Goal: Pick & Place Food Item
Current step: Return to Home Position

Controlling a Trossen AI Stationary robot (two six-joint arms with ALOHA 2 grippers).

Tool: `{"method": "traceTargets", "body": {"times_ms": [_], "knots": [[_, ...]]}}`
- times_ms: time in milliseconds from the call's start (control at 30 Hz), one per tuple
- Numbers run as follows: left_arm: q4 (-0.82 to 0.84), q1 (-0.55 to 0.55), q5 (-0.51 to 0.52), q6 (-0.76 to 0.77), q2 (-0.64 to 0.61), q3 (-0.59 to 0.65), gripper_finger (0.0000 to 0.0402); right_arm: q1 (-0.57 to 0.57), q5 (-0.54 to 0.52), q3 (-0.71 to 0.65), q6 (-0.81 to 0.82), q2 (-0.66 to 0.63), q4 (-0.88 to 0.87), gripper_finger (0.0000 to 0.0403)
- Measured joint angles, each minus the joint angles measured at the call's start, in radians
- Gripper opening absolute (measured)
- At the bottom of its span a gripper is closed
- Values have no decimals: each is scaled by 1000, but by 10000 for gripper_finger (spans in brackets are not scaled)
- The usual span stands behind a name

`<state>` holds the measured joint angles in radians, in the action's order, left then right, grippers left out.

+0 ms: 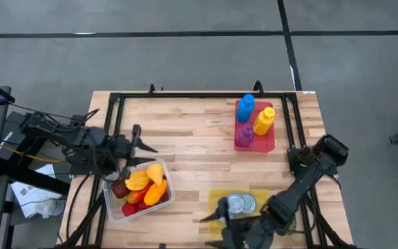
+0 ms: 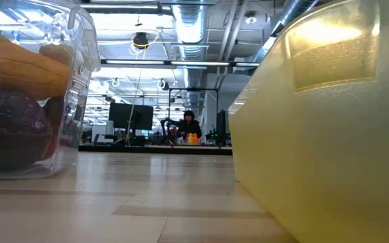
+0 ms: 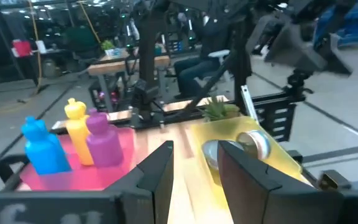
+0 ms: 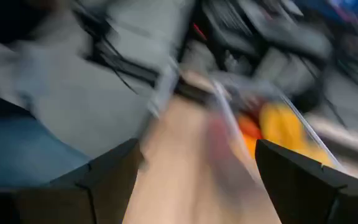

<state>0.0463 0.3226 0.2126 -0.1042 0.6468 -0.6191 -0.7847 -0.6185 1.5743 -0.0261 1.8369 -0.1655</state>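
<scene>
A clear plastic container (image 1: 138, 190) near the table's left front holds several food pieces: orange and yellow ones (image 1: 150, 183) and dark red ones. In the low view the container (image 2: 32, 101) stands on its base at the left. My left gripper (image 1: 142, 143) hovers just beyond the container's far rim, open and empty; in its wrist view the left gripper (image 3: 194, 171) points across the table. My right gripper (image 1: 216, 216) is open and empty at the near edge, beside a yellow tray (image 1: 244, 207). In its blurred wrist view the right gripper (image 4: 197, 180) faces the container (image 4: 272, 127).
The yellow tray (image 2: 329, 115) carries two metal cans (image 1: 240, 203). A red tray (image 1: 262, 138) at the far right holds blue (image 1: 246, 107), yellow (image 1: 264, 120) and purple (image 1: 244, 135) bottles. A black frame (image 1: 199, 95) runs around the table's edges. Bare wood lies in the middle.
</scene>
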Motion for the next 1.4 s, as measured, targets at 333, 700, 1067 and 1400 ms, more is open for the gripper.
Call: {"method": "traceTargets", "body": {"times_ms": [333, 700, 1067, 1400], "knots": [[28, 83, 103, 35, -281, 238, 118, 228, 486, -361, -166, -37, 728, 309], [43, 82, 104, 12, -393, 296, 118, 271, 542, -852, -132, -482, 888, 309], [70, 82, 218, 22, -396, 309, 118, 262, 488, -1421, -156, -1008, 1047, 309], [2, 81, 234, 126, -380, 309, 118, 248, 502, -1562, -100, -1286, 905, 309]]}}
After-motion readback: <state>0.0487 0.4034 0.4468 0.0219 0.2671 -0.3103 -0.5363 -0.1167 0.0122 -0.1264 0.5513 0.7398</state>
